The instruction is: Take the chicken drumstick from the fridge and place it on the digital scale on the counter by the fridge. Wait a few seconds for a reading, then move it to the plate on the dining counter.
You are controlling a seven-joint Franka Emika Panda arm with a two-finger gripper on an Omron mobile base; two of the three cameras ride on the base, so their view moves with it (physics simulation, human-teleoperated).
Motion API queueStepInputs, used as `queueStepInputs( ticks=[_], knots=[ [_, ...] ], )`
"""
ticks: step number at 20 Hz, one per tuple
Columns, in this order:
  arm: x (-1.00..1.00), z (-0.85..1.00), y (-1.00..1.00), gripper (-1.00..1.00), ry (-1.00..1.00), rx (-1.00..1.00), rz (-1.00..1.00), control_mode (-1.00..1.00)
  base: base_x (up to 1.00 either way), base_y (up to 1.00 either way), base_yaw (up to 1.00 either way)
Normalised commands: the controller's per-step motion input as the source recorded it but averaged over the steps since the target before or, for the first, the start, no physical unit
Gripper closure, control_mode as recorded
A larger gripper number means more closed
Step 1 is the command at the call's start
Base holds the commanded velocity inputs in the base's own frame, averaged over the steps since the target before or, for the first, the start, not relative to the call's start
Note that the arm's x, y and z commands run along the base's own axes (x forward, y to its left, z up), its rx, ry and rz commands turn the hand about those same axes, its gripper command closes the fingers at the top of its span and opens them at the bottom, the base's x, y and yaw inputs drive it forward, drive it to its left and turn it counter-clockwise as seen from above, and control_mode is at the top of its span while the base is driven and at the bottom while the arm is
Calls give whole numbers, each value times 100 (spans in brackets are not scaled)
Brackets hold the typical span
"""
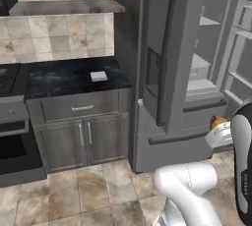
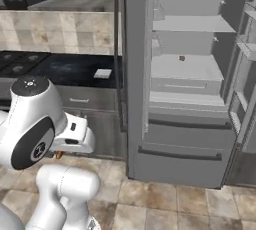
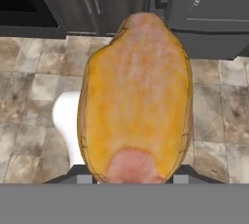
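The chicken drumstick (image 3: 135,96), golden-orange with a pink end, sits close before the hand camera, and my gripper (image 3: 133,172) is shut on it, its dark fingertips just showing at either side below the meat. In the left base view the drumstick (image 1: 217,121) peeks out above the white hand, low in front of the open fridge (image 1: 202,68). A sliver of the drumstick (image 2: 58,155) shows under the hand in the right base view. The digital scale (image 1: 99,76) (image 2: 102,73) lies bare on the black marble counter (image 1: 59,80) left of the fridge (image 2: 190,69).
The fridge's left door (image 1: 165,58) swings out between the counter and the open shelves. A small brown item (image 2: 182,58) lies on a fridge shelf. A stove and oven (image 1: 12,122) stand left of the counter. Beige tiled floor (image 3: 34,91) lies below the hand.
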Motion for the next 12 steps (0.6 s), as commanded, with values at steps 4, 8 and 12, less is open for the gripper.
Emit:
queueStepInputs(
  ticks=[4, 8, 12],
  knots=[
    [0, 0, 0, 100, 0, 0, 0, 100, 11, 100, -7],
    [0, 0, 0, 100, 0, 0, 0, 100, 38, 100, 0],
    [0, 0, 0, 100, 0, 0, 0, 100, 94, 100, 0]
  ],
)
